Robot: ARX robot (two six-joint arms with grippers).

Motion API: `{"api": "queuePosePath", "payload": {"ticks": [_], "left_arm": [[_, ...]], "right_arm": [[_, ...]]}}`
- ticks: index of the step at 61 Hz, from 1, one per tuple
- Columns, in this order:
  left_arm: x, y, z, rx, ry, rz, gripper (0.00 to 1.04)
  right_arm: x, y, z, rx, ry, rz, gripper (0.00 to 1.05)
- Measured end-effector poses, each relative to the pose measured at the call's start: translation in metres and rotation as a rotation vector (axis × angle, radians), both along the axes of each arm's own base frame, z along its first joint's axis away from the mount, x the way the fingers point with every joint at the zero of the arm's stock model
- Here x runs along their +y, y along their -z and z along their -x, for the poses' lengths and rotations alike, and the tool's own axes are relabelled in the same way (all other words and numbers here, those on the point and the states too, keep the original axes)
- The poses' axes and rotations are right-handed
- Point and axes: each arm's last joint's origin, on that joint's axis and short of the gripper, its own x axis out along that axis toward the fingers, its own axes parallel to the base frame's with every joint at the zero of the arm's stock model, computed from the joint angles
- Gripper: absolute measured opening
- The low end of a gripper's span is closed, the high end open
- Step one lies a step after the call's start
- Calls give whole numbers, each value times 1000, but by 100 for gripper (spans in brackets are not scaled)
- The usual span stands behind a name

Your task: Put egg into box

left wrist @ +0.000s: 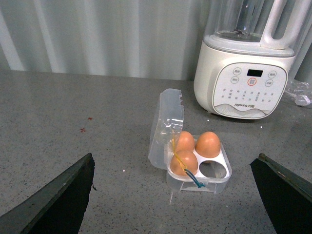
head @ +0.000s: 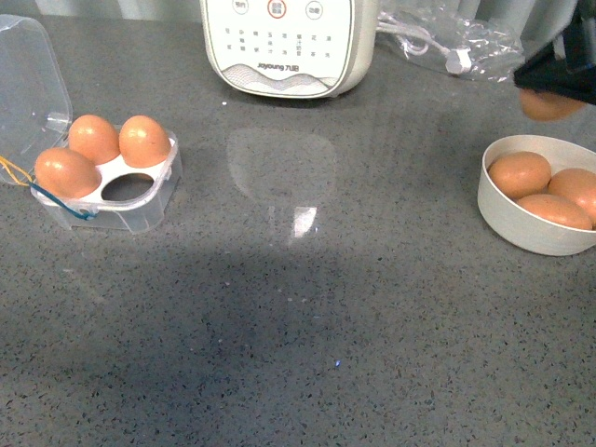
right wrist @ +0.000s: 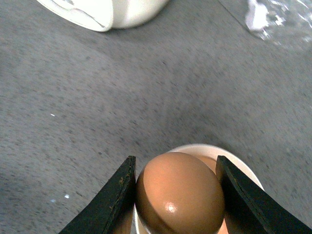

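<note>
Egg (right wrist: 180, 192) sits clamped in my right pincer (right wrist: 175, 163), held above the white bowl (head: 521, 219) to clear its rim; the egg box (head: 140, 212), lid open, has one hollow (head: 128, 186) free. My left pincer (left wrist: 174, 161) gapes wide.

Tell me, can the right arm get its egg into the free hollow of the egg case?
Probably yes. The egg case has its lid open and its free hollow uncovered, and only bare countertop lies between it and the right gripper holding the egg above the bowl.
</note>
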Motion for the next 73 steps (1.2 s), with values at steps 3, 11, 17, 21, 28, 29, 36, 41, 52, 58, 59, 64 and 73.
{"api": "queuePosePath", "payload": {"ticks": [3,11,17,21,28,29,36,41,52,58,59,64,73], "left_arm": [[0,0,0,0,0,0,98],[0,0,0,0,0,0,98],[0,0,0,0,0,0,98],[0,0,0,0,0,0,98],[0,0,0,0,0,0,98],[0,0,0,0,0,0,98],[0,0,0,0,0,0,98],[0,0,0,0,0,0,98],[0,0,0,0,0,0,98],[0,0,0,0,0,0,98],[0,0,0,0,0,0,98],[0,0,0,0,0,0,98],[0,0,0,0,0,0,98]], "right_arm": [[9,-3,-6,-14,-64,-39,42],[35,-6,-21,-66,-195,-99,42],[60,-5,-33,-72,-309,-123,42],[78,0,-39,-62,-382,-124,42],[112,7,-48,-43,-485,-112,42],[114,8,-48,-40,-493,-112,42],[138,13,-52,-38,-567,-115,42],[151,15,-55,-32,-597,-111,42],[176,26,-56,-5,-660,-99,42],[185,31,-53,23,-692,-113,42],[187,32,-52,25,-697,-112,42],[195,35,-47,38,-714,-108,42],[207,38,-41,48,-744,-109,42]]}}
